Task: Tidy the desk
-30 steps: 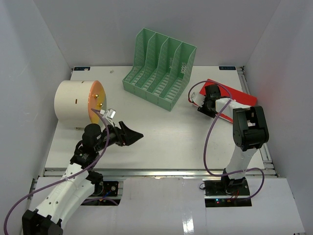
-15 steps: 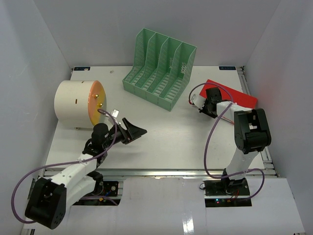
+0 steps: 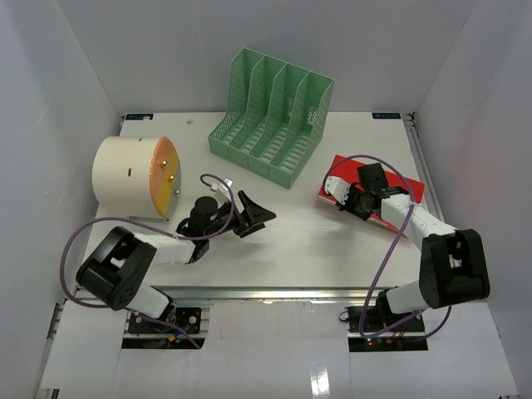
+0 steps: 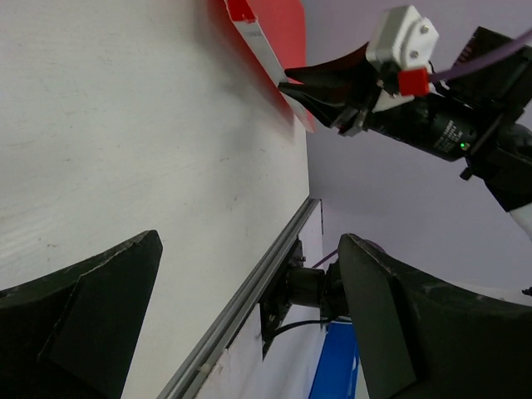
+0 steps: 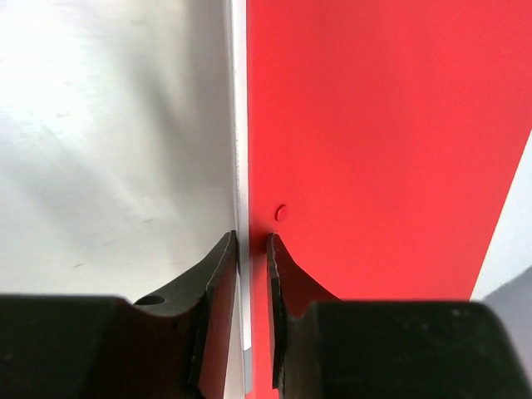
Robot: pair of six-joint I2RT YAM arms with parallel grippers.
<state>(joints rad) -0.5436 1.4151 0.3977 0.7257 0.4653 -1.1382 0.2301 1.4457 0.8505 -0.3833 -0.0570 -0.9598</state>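
**Since the hold is only on a thin edge, we must move the red book [image 5: 374,125] slowly**

As the right gripper [image 5: 249,241] has its jaws almost together on the long edge of the red book, with only the white strip of that edge between them, we judge that the step in hand is to take the book up. We would then bring it to the green file rack [image 3: 274,125] at the far side of the desk [image 3: 316,241]. The book is on the right part of the desk, well apart from the rack. We cannot tell if it is already off the surface.

A grip on so thin an edge is probably weak. We should first make sure that both fingers press on the book itself, and then raise it slowly, so that the free side does not swing down and slip out. It is better to turn the book upright before we reach the rack, to choose one compartment early, and to enter through its open side, so that we do not knock the lattice walls.

The left gripper [image 3: 259,209] hangs low over the middle of the desk, spread fully, with nothing in it. It could support the free side of the book if that side sags. The white drum [image 3: 125,174] with the orange face, at the left, is not in our way.
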